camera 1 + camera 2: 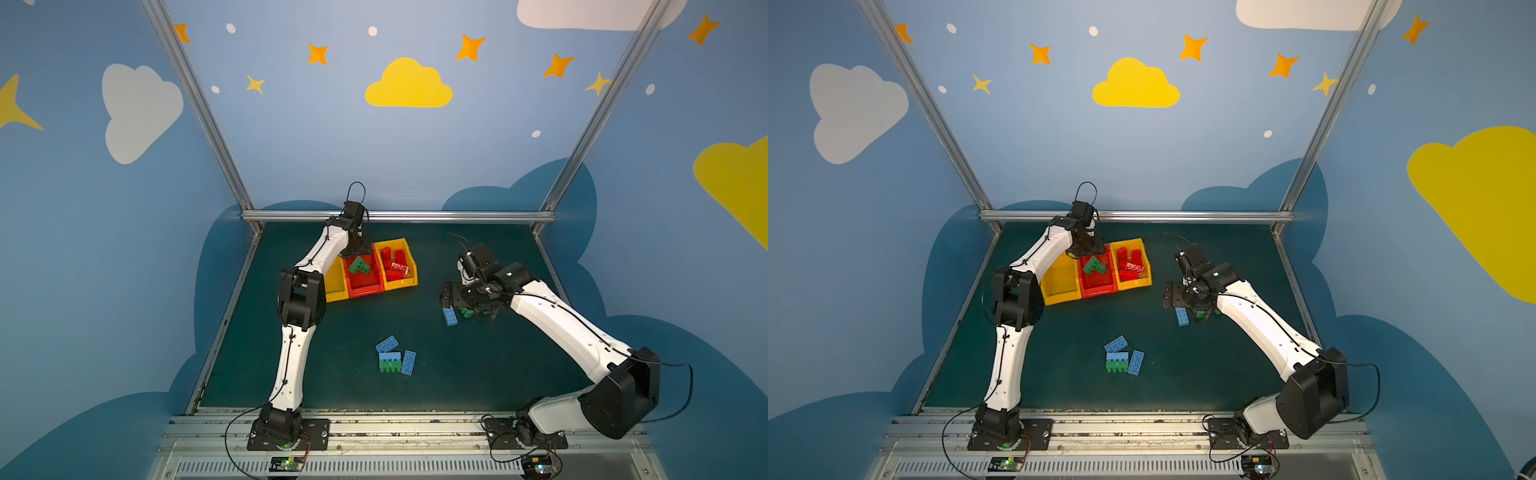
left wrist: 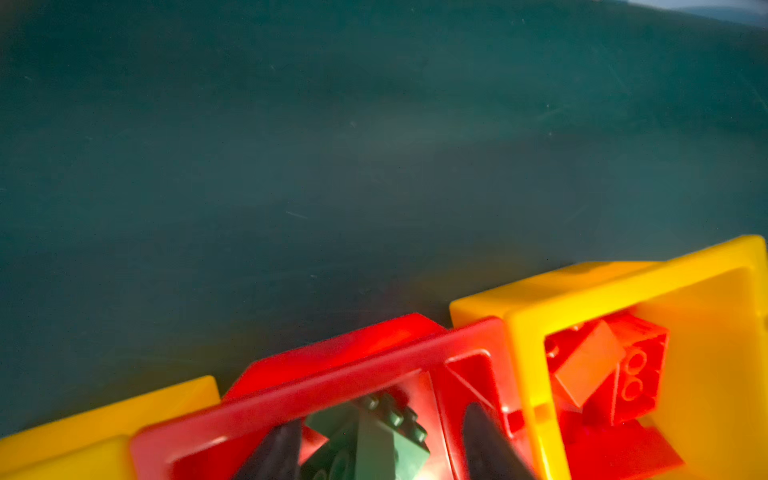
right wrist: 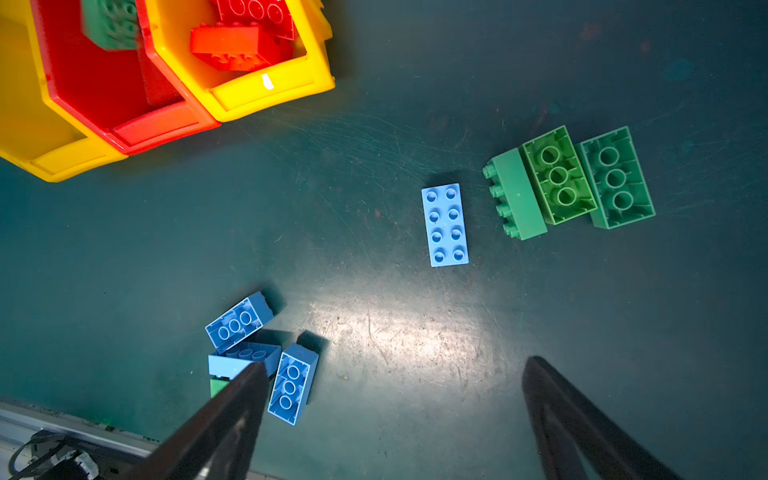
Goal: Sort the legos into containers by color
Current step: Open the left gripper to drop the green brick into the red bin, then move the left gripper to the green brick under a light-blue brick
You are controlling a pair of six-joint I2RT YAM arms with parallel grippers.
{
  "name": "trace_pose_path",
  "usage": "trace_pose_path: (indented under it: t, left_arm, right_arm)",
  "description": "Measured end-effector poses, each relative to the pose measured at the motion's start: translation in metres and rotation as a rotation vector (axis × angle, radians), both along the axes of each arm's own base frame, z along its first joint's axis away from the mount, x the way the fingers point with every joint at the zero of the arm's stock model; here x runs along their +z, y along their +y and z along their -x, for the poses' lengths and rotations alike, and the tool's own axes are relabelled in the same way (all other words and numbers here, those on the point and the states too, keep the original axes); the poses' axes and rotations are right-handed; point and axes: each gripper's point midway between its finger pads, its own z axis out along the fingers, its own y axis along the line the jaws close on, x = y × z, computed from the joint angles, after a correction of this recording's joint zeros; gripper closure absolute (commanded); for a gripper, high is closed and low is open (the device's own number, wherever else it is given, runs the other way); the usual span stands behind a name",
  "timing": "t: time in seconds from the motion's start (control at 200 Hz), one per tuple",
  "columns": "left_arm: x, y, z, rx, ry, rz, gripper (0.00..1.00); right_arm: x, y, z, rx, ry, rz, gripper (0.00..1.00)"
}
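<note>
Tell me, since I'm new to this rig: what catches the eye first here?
The bright containers at the back left of the mat: green bricks in the red middle one, red bricks in the yellow one beside it. Next, loose blue bricks near the front, and the right gripper open near a lone blue brick.

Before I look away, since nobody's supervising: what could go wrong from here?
In the near cluster, a tipped blue brick lies against a single green brick; one grab might carry both. The lone blue brick lies close to three green bricks; the open right pincer could knock them.
</note>
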Motion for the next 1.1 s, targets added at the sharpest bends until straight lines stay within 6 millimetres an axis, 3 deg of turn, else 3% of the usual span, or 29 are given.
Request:
trace_pose_path:
  t: [0.21,0.38,0.536,0.646,0.751,1.101]
  left_arm:
    - [0.003,-0.004,0.004,-0.012,0.008,0.025,0.31]
    - [-0.006,0.002,0.038,-0.001,0.072,0.031,0.28]
    - [0.013,0.001,0.072,0.006,0.057,0.062,0.09]
    - [0.029,-0.001,0.099,0.0,0.033,0.068,0.0]
    - [0.034,-0.004,0.13,-0.002,0.026,0.06,0.0]
    - [0.012,-0.019,0.257,-0.014,0.076,0.031,0.0]
  right_arm:
    - [-0.001,-0.001,0.001,-0.002,0.008,0.001,0.07]
    - [0.0,-0.003,0.007,-0.002,0.01,-0.011,0.07]
    - [0.0,-0.009,0.023,0.004,0.01,-0.031,0.07]
    - [-0.001,-0.012,0.034,0.01,0.015,-0.047,0.07]
    - [-0.004,-0.012,0.044,0.02,0.028,-0.058,0.07]
    - [-0.005,-0.009,0.08,0.084,0.051,-0.078,0.07]
